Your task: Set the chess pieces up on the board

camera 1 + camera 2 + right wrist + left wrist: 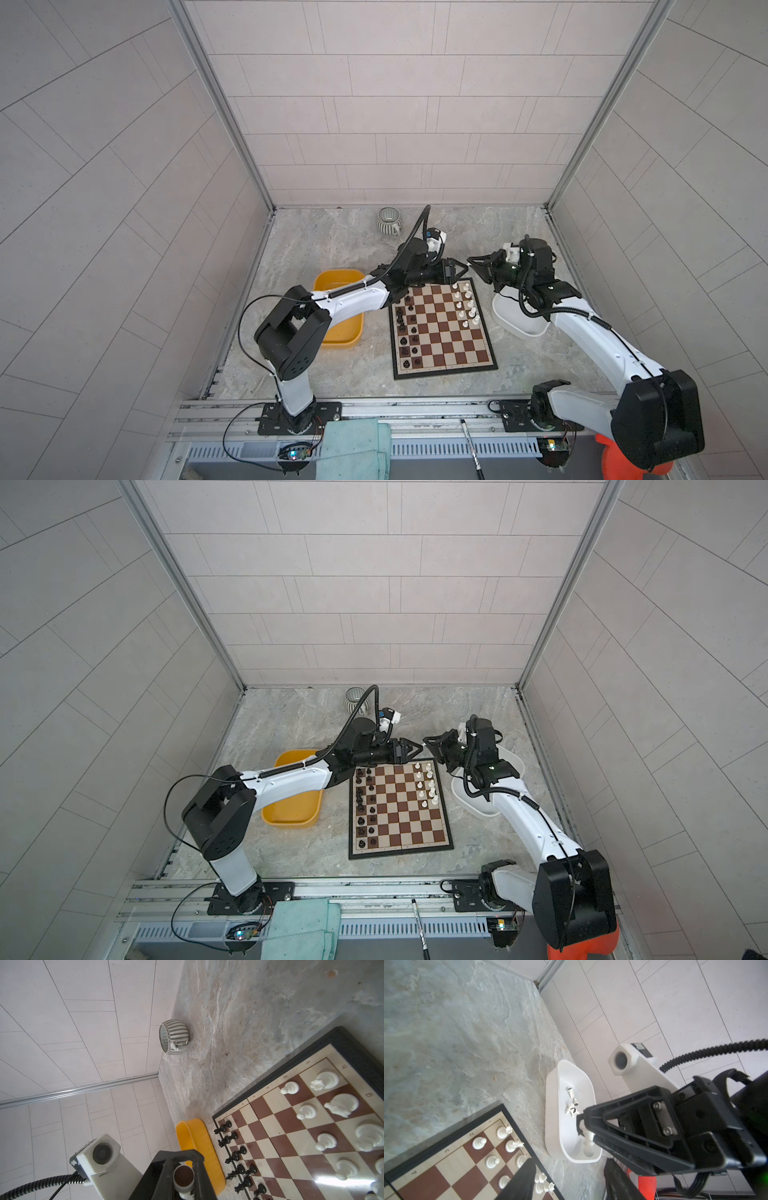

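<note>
Right end effector (471, 262) around white piece (184, 1176)

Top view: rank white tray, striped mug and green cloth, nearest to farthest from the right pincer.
1. White tray: beside the right pincer, which grips a white chess piece; right of the board.
2. Striped mug: by the back wall, left of that pincer in the view.
3. Green cloth: on the front rail, beyond the board's near edge.
</note>
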You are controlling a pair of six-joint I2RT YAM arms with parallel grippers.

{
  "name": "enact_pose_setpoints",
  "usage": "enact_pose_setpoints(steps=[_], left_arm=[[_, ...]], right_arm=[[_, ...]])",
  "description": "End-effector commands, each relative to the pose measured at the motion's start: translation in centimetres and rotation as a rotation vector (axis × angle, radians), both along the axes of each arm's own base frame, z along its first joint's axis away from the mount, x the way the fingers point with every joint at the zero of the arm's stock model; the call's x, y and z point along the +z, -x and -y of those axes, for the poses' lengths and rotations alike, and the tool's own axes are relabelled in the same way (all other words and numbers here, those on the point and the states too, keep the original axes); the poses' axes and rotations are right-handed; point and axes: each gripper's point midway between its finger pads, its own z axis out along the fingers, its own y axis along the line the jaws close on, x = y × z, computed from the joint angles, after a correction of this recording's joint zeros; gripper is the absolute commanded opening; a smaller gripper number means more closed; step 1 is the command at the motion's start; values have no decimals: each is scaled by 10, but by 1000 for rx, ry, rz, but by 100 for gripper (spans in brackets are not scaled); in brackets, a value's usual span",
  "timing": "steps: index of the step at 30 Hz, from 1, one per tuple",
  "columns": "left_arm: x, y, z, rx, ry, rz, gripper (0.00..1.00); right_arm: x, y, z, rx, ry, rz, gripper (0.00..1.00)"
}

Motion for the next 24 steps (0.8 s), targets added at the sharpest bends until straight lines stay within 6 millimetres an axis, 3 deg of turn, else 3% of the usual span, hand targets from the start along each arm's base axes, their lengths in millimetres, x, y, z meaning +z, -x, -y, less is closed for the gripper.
enact_pose_setpoints(steps=[1,14,17,22,24], left_arm=[[21,-11,4,33,85,57,54],[29,-16,9,41,156,49,32],[30,-17,10,41,168,41,23],[33,-17,12,43,206,5,0],[35,-16,10,39,218,-18,0]], right_arm=[[28,-6,-2,-46,-117,34,0],[32,-10,-11,-27,-181,41,0],[34,-10,-12,-25,-187,43,0],[37,-7,-13,-16,-184,56,0],[41,-4,-15,4,-172,73,1]])
